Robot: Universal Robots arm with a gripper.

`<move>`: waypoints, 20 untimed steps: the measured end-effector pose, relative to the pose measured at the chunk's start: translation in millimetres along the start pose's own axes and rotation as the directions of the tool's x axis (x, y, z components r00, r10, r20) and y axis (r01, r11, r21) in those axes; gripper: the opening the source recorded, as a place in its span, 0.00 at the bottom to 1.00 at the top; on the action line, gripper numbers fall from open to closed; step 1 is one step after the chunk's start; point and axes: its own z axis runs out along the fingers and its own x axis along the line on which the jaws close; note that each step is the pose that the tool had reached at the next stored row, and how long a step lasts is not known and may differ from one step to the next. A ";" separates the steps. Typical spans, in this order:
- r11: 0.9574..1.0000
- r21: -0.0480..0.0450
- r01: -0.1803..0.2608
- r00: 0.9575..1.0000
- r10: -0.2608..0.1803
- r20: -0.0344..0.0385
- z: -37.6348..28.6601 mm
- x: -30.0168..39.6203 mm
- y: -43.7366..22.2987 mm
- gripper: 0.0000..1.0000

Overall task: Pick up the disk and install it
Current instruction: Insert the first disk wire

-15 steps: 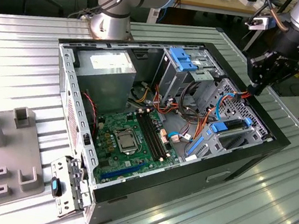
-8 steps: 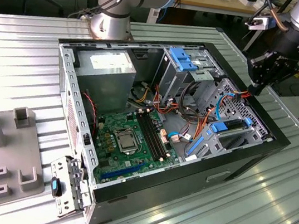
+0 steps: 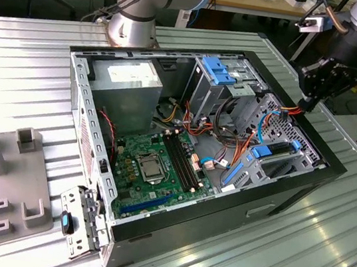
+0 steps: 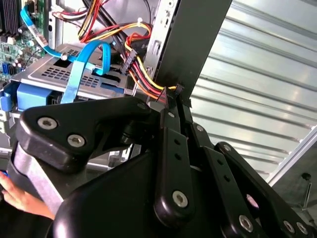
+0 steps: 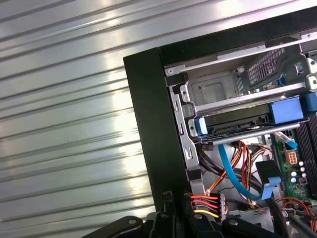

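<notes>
While its own links mask much of the fingertips, the hand [image 3: 307,102] reads as pressed together on a black power plug [image 5: 213,204] trailing red, yellow and black wires. Pinch probable, not certain. It hangs over the rim of the computer case [image 3: 170,236], at the far corner on the exterior view's right.

Just inside that rim stands the drive cage [image 5: 213,91]. The disk [image 5: 237,125] lies flat in a cage slot, dark body with blue rails at both ends, apart from the hand. A blue data cable [image 5: 229,168] loops near it. Further left is the motherboard [image 3: 154,163]. The case lies open on the ribbed metal surface [image 3: 294,258].

Progress (judgement): pick-up and seating look done, since the disk sits in its bay. Cabling appears to be the step in hand; the plug is not at the disk.

Unclear: whether the rails are latched, where the disk's socket end is, and whether the data cable is attached.
</notes>
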 end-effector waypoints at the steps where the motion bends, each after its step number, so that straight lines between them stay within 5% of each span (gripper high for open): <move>1: 1.000 0.000 -0.005 1.000 0.005 0.000 0.0 0.0 0.0 0.16; 6: 0.997 -0.007 -0.076 0.997 0.076 0.002 0.1 0.0 0.0 0.16; 12: 0.986 -0.016 -0.164 0.986 0.164 0.003 0.0 0.0 0.0 0.16; 17: 0.987 -0.016 -0.160 0.987 0.160 0.003 0.3 0.0 -0.1 0.16; 20: 0.994 -0.011 -0.111 0.994 0.111 0.002 0.3 0.0 0.0 0.16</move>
